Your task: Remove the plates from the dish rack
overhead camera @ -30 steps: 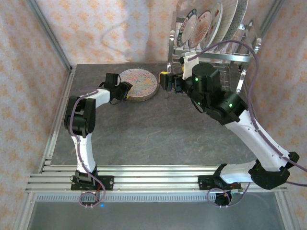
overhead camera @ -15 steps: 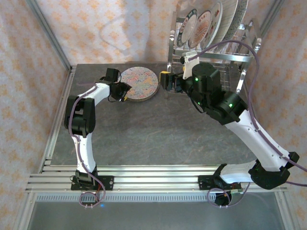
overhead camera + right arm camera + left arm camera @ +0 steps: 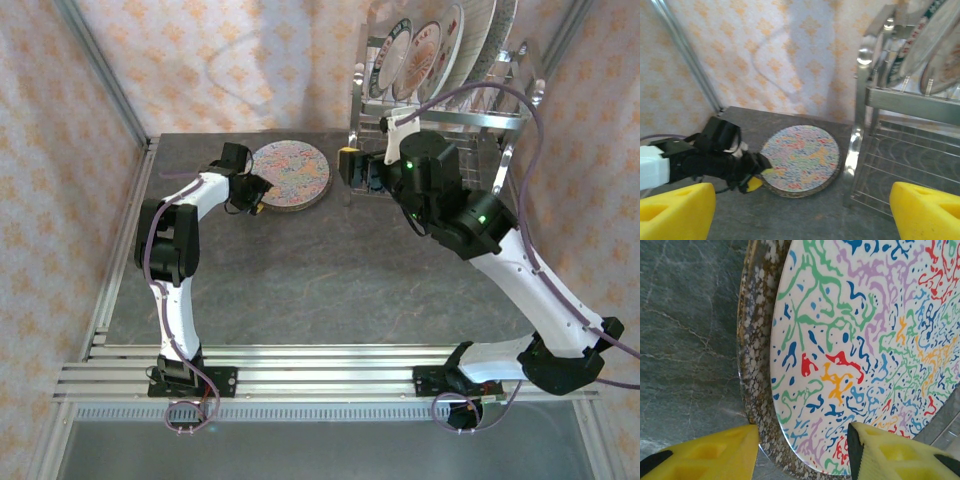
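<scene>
While stacked plates (image 3: 290, 175) stay put, left gripper (image 3: 256, 196), half-open, empty, shifted slightly; right gripper (image 3: 352, 166) wide open, empty.

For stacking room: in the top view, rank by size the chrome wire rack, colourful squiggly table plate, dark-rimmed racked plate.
1. chrome wire rack
2. colourful squiggly plate
3. dark-rimmed plate, tilted, so unsure
</scene>
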{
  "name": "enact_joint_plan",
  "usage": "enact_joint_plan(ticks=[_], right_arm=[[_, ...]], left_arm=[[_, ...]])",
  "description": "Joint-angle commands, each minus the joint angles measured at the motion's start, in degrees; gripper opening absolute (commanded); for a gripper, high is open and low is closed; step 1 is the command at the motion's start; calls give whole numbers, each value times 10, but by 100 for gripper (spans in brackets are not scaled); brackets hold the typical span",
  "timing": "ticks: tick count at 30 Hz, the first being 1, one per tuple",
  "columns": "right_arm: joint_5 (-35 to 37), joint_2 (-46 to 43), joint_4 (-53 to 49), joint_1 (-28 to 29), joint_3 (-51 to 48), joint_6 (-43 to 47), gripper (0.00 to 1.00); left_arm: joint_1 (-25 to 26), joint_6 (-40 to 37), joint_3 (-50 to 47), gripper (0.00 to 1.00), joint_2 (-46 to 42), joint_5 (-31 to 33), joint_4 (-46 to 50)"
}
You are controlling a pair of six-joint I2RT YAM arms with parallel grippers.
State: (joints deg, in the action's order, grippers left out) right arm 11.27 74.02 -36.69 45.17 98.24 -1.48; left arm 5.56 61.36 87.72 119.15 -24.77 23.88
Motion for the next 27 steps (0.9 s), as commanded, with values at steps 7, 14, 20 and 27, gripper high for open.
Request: enact_joint_plan(ticks=[7, 14, 20, 27], right_arm=[[138, 38, -181, -119, 183, -34, 87], [81, 44, -215, -278, 252, -40, 85], [-31, 94, -213, -403, 319, -79, 84], [-166, 170, -170, -478, 379, -90, 77]], left_arm=[[48, -13, 30, 55, -131, 51, 57], [117, -32, 57, 62, -228, 80, 54], [184, -73, 96, 64, -283, 118, 75], [273, -151, 70, 70, -351, 134, -41]])
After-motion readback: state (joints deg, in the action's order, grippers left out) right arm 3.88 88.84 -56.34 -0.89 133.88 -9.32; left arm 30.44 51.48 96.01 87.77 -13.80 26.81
